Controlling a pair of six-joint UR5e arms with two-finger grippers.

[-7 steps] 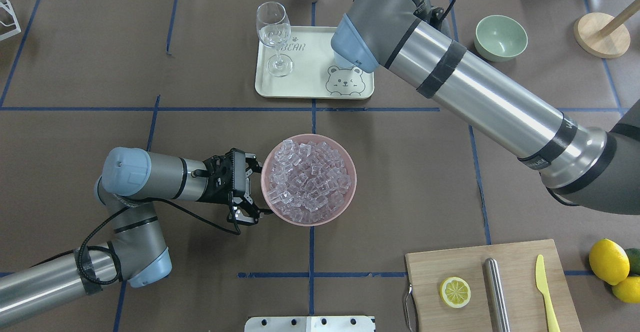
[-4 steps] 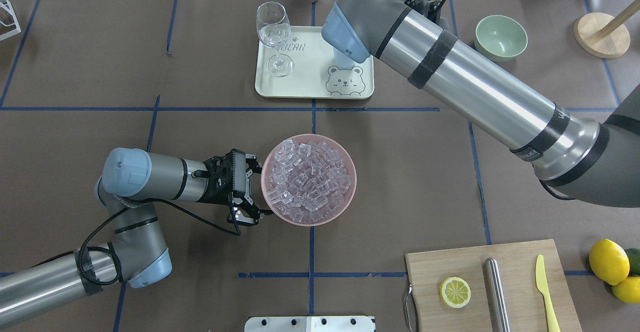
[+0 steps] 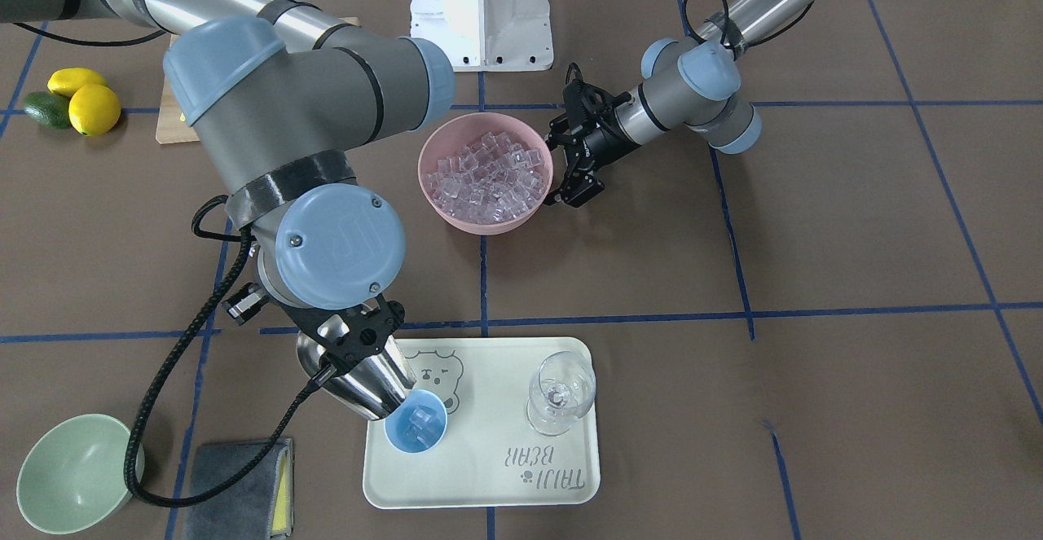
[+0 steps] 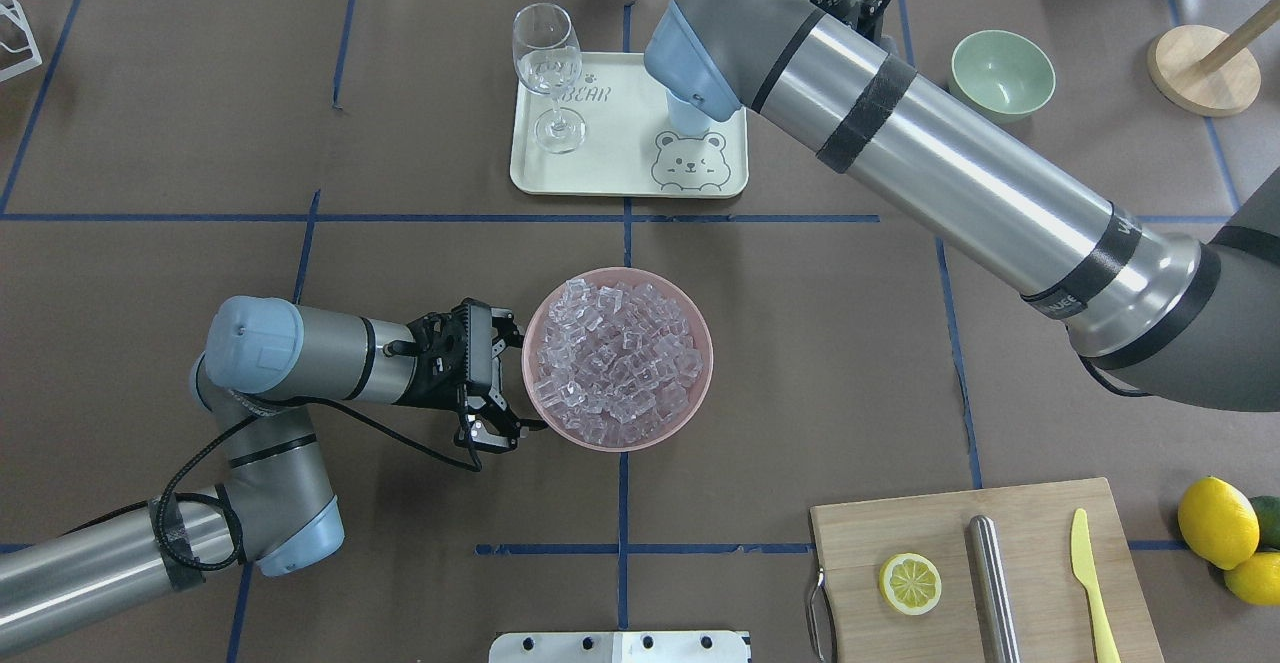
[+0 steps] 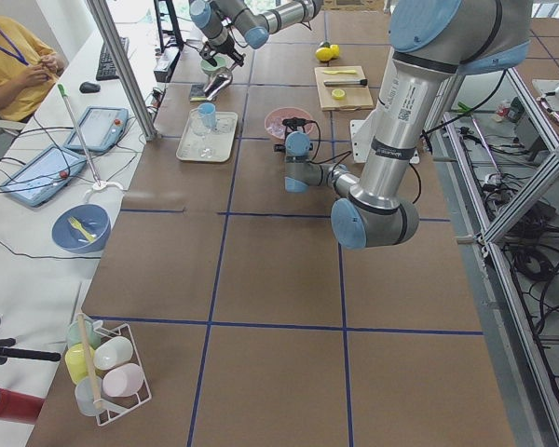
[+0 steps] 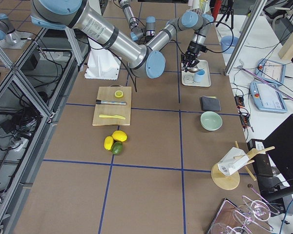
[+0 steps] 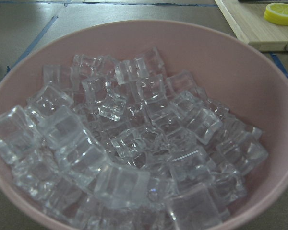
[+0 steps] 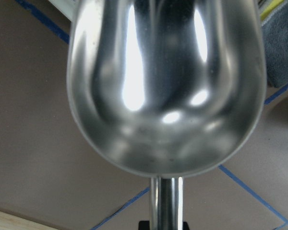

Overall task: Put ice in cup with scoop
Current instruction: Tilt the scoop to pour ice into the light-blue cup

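While a few cubes of ice (image 3: 419,421) are seen lying inside the cup (image 3: 402,442), which stands on the cream tray (image 3: 489,479), the scoop (image 3: 367,385) is held tilted with its mouth down at the cup's rim. Its handle is clamped by the right gripper (image 3: 360,346), and the trough is shown bare and shiny by the right wrist view. From overhead the cup is almost wholly hidden behind the right arm's joint; its contents are revealed only by the front-facing view. More ice is heaped in the pink bowl (image 3: 481,226) at the table's middle, and the left wrist view is filled by it. The left gripper (image 4: 522,379) is set just beside that bowl's wall, its fingers spread wide apart. A wine glass (image 4: 548,68) is also stood on the tray. The table (image 4: 200,123) is covered in brown and divided by blue tape lines; a cutting board (image 4: 1040,533) with a lemon half (image 4: 910,583) is placed at one corner, and a side bench (image 5: 19,242) with tablets (image 5: 95,128) is shown by the left exterior view.
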